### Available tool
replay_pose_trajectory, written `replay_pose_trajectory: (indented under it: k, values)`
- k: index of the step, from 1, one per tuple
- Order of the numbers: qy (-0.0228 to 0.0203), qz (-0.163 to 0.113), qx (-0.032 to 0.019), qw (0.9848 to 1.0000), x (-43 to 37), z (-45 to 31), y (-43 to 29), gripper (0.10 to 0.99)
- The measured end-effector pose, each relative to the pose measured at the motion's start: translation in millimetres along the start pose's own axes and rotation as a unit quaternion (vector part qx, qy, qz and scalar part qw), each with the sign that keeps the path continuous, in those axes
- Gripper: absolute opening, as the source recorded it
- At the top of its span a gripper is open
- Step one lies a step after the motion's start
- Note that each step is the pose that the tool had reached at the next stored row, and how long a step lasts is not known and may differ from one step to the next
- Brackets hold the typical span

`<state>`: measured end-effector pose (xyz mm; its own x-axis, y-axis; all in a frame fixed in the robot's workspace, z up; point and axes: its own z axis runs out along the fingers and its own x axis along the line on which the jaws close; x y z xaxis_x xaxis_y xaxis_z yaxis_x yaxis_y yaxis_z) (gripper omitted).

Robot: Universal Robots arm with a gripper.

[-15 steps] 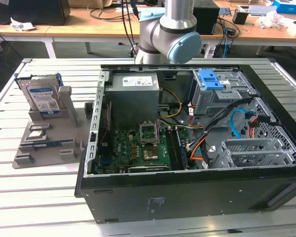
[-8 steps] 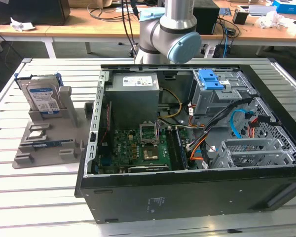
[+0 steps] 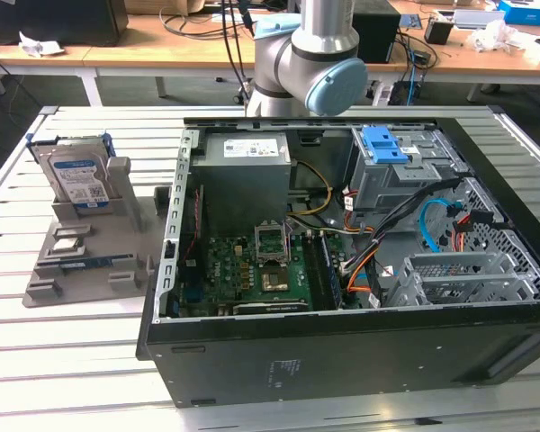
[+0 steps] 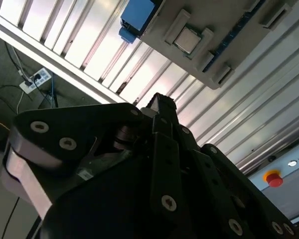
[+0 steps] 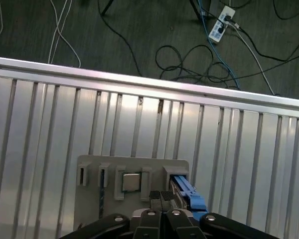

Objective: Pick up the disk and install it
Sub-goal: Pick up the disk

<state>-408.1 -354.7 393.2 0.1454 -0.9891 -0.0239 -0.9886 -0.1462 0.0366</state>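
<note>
The disk (image 3: pixel 76 175), a silver drive with a white-and-blue label and a blue frame, stands on edge in a grey holder (image 3: pixel 81 256) on the slatted table, at the exterior view's left, beside the open computer case (image 3: pixel 342 360). In the first wrist view my gripper (image 5: pixel 162 197) hangs well above that holder (image 5: pixel 134 167), its black fingertips (image 5: pixel 156 198) pressed together with nothing between them; the disk's blue frame (image 5: pixel 188 191) shows just beside them. The second wrist view looks along the gripper (image 4: pixel 162 102) towards the blue frame (image 4: pixel 138 17) and the holder (image 4: pixel 234 25).
A processor chip (image 5: pixel 131 181) lies in the holder. The arm's elbow (image 3: pixel 310 63) stands behind the case. Inside the case are a motherboard (image 3: pixel 252 265), a power supply (image 3: pixel 243 171) and a blue drive bracket (image 3: pixel 384 144). A red button (image 4: pixel 273 178) sits off the table's edge; cables and a power strip (image 5: pixel 222 27) lie on the floor.
</note>
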Motion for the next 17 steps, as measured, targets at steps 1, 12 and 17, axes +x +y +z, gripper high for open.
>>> replay_pose_trajectory:
  k: [1, 12, 17]
  values:
    - [0.0002, -0.004, -0.0001, 1.0000, 0.0, 0.0, 0.0, 0.106]
    - [0.0023, -0.061, -0.0015, 0.9981, 0.0, 0.0, 0.0, 0.106]
    - [0.0031, -0.085, -0.0021, 0.9964, 0.0, 0.0, 0.0, 0.106]
